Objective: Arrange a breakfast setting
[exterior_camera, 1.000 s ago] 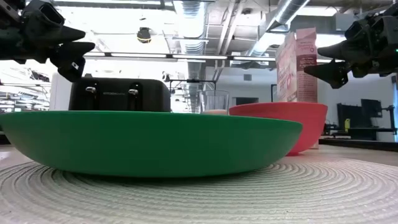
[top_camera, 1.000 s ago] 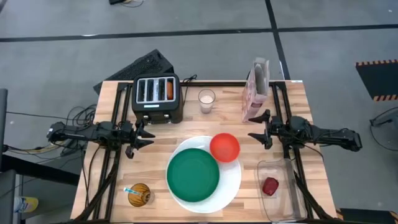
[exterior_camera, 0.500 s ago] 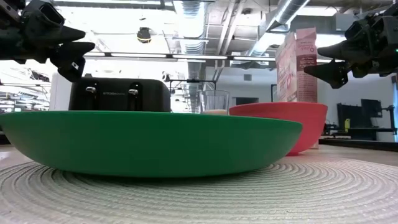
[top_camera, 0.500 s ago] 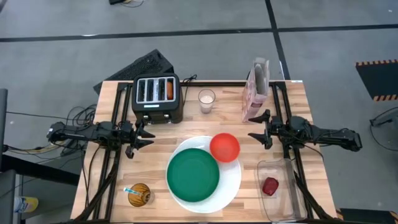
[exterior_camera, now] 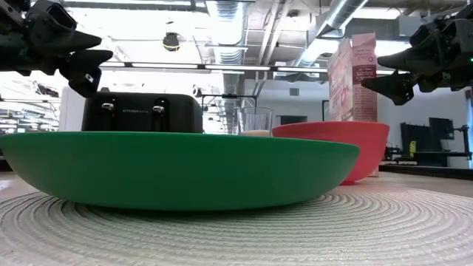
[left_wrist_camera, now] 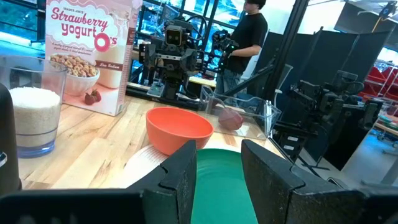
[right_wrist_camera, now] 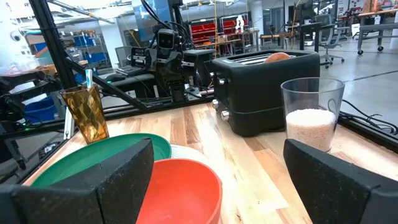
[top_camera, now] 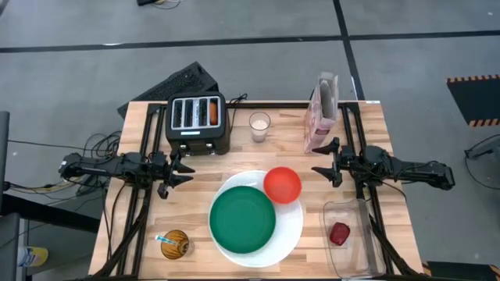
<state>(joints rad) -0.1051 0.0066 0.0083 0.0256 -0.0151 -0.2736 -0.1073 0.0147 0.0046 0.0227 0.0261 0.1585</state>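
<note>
Stack: the smaller green plate is lying on the large white round plate, and the small red bowl is sitting on the white plate's far-right rim — this part looks arranged.
Bread: the round toasted bread is sitting in a slot of the black four-slot toaster at the far left.
Fruit: the dark-red fruit is lying in the clear plastic tray, near right.
Spoon: the blue-handled spoon is standing in the amber faceted cup, near left.
Left pincer: hovering left of the plates, fingers spread, gripping nothing.
Right pincer: hovering right of the bowl, spread wide, gripping nothing.
Remaining: bread, fruit and spoon seemingly not yet placed — most of the work ahead.
</note>
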